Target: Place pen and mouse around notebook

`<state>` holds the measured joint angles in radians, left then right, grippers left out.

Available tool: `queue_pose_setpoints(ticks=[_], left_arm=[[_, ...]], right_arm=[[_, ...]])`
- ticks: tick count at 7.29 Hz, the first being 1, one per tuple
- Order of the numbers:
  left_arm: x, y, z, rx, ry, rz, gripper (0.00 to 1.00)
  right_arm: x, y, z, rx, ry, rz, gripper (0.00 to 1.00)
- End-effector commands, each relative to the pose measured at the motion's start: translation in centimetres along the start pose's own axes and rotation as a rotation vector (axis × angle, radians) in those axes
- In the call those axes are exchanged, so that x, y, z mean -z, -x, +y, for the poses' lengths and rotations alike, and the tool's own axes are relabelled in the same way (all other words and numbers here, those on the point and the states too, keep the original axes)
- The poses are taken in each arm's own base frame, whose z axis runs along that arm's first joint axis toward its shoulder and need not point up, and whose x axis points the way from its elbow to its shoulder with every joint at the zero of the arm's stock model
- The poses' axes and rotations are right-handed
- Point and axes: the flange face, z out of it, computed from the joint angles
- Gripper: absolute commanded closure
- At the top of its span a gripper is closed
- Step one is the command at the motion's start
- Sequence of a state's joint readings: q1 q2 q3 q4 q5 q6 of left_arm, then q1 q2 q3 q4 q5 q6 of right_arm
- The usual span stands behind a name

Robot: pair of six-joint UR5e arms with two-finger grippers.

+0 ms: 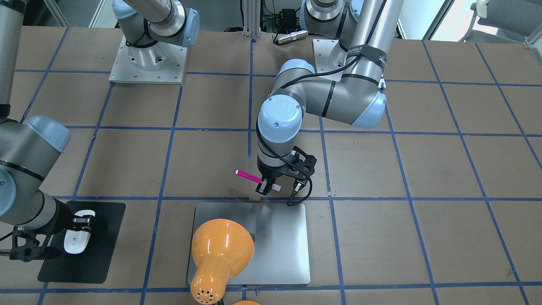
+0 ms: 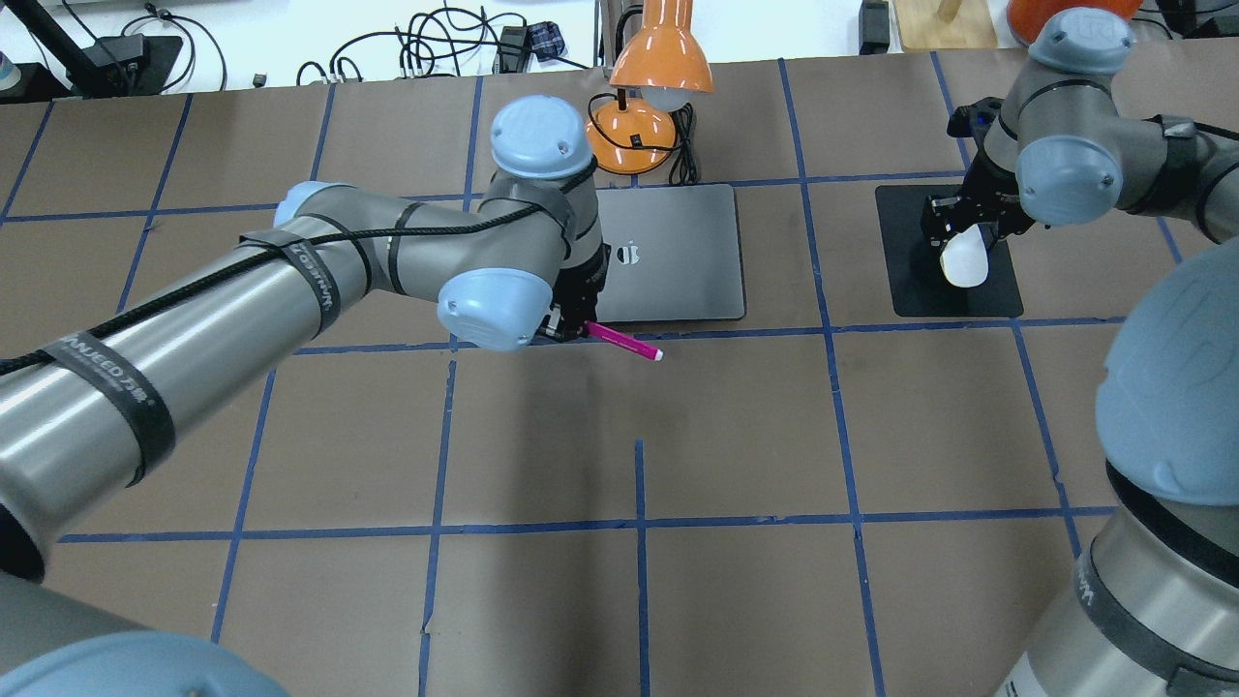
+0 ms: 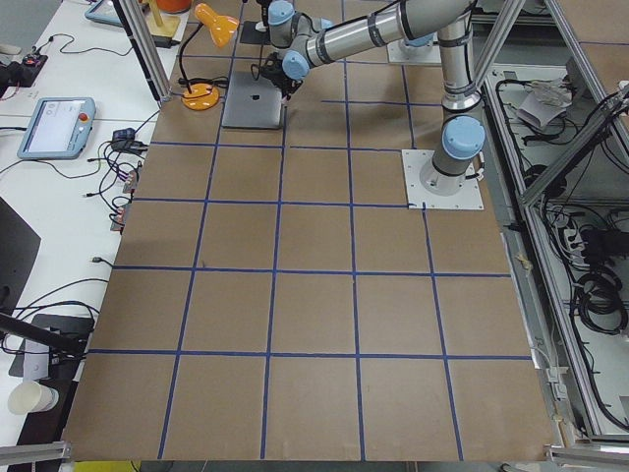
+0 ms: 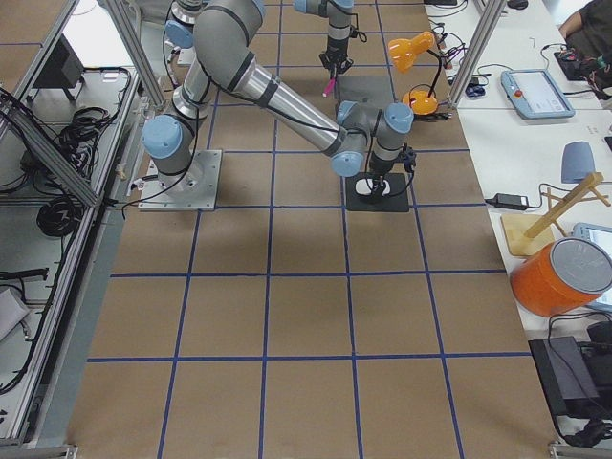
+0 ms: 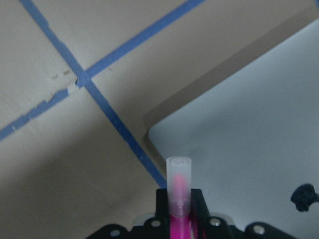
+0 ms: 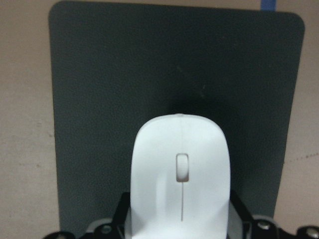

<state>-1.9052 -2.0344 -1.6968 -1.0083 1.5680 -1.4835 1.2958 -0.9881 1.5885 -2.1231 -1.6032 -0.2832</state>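
Observation:
My left gripper (image 1: pixel 266 186) is shut on the magenta pen (image 1: pixel 247 175), which it holds level just above the table at the notebook's robot-side edge. The pen (image 2: pixel 624 342) sticks out sideways from the left gripper (image 2: pixel 571 324). In the left wrist view the pen's pale end (image 5: pixel 178 179) points at a rounded corner of the silver notebook (image 5: pixel 249 149). The notebook (image 2: pixel 678 252) lies flat. My right gripper (image 2: pixel 958 232) is shut on the white mouse (image 2: pixel 963 259) over a black mat (image 2: pixel 968 300). I cannot tell whether the mouse (image 6: pixel 179 179) touches the mat.
An orange desk lamp (image 2: pixel 658 58) stands at the notebook's far edge and its shade (image 1: pixel 220 250) hangs over part of the notebook (image 1: pixel 279 245). Blue tape lines cross the brown table (image 2: pixel 639 455). The black mat (image 1: pixel 101 254) lies to the notebook's right.

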Motion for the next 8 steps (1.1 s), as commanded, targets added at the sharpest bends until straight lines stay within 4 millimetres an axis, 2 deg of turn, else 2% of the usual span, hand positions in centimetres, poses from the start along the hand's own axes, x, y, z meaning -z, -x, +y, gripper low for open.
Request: queue_pose_setpoints(ticks=[1,2,3,4,5,6,7,8], left_arm=[[-3.8,0.0,2.4,0.074,0.009,-0.046,1.0],[-4.5,-0.1,2.6,0.142,0.012,-0.056,1.0],[-4.7,0.1,2.9,0.154,0.009,-0.062,1.0],[-4.4,0.1,2.8,0.145,0.008,-0.056,0.61],[-3.0,-0.1,2.4,0.132,0.002,-0.033,0.01],[-1.0,-0.3,2.0,0.0,-0.002,-0.01,0.0],[2.1,0.0,1.2,-0.125,-0.004,0.008,0.0],[6.7,0.4,-2.4,-0.263,0.004,-0.015,0.0]], right_arm=[[-0.8,0.1,0.0,-0.003,0.009,-0.004,0.87],[-0.8,0.1,0.0,-0.005,0.008,-0.004,0.66],[-1.0,0.1,0.0,-0.005,0.009,-0.004,0.41],[-0.6,0.0,-0.1,-0.006,0.006,-0.004,0.28],[-0.1,0.0,-0.2,-0.008,-0.004,-0.001,0.01],[1.4,0.6,-0.5,-0.038,-0.026,0.006,0.0],[3.6,1.6,-1.3,-0.033,-0.055,0.018,0.0],[6.7,3.3,-0.9,-0.011,-0.032,0.015,0.0]])
